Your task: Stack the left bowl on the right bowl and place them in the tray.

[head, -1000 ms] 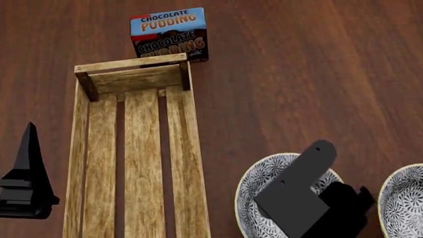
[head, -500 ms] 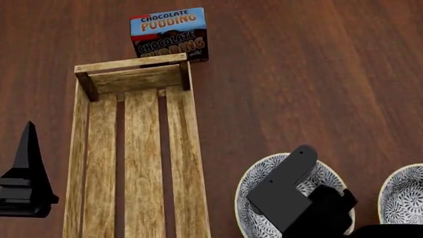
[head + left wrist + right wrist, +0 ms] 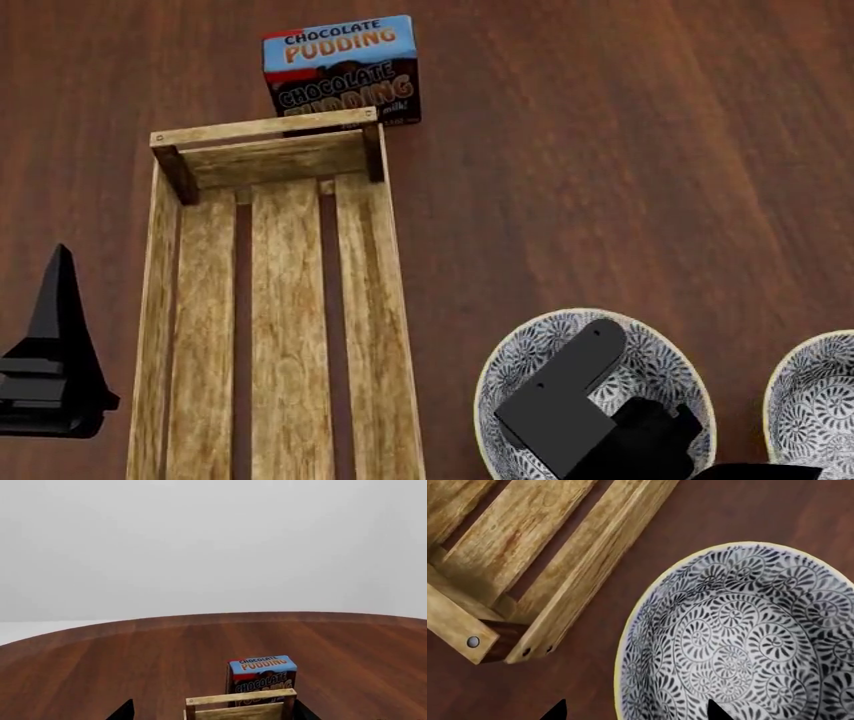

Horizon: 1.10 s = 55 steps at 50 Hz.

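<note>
Two patterned bowls sit at the near right of the dark wood table [image 3: 601, 180]: left bowl [image 3: 654, 365] just beside the tray [image 3: 287, 330], right bowl [image 3: 814, 405] near it, cut by the frame edge. Right gripper [image 3: 634, 714] hangs over the left bowl's tray-side rim; only two dark fingertips [image 3: 555, 711] show, set apart w/ the rim between them, holding nothing. Left gripper [image 3: 54, 350] idles beside the tray; can't tell how wide it's open.

Risks, IMO: thin glazed rim could slip from a shallow pinch; a tilted lift could knock the tray's side rail. Chocolate pudding box [image 3: 342, 68] is well clear.
</note>
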Motion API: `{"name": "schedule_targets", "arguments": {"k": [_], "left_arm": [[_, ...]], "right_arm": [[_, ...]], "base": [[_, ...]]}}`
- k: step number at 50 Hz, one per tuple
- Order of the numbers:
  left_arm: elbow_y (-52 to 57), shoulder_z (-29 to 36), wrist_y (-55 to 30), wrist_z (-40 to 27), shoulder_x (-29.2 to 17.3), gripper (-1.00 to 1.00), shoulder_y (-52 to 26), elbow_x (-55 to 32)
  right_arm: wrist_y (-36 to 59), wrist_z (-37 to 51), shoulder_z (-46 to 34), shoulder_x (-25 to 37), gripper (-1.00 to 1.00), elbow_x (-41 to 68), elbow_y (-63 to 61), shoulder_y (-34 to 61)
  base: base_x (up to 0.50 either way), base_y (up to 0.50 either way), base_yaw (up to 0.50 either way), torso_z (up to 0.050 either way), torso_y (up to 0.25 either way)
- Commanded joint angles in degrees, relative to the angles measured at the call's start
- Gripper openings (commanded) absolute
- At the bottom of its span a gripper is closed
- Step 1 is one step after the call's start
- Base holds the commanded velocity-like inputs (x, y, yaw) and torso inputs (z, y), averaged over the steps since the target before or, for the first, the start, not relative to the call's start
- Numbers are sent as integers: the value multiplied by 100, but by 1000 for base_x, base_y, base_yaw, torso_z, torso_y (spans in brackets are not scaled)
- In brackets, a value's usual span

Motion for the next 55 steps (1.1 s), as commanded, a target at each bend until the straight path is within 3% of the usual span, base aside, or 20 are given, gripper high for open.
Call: {"name": "schedule_targets", "arguments": {"k": [1, 55], "left_arm": [[-10, 19, 17, -14, -15, 100, 4, 2], [-99, 84, 153, -57, -70, 100, 31, 19]], "right_arm": [[-227, -158, -186, -46, 100, -227, 250, -103], [-701, -591, -734, -360, 100, -811, 1228, -171]], "base": [[0, 0, 0, 0, 0], [0, 0, 0, 0, 0]]}}
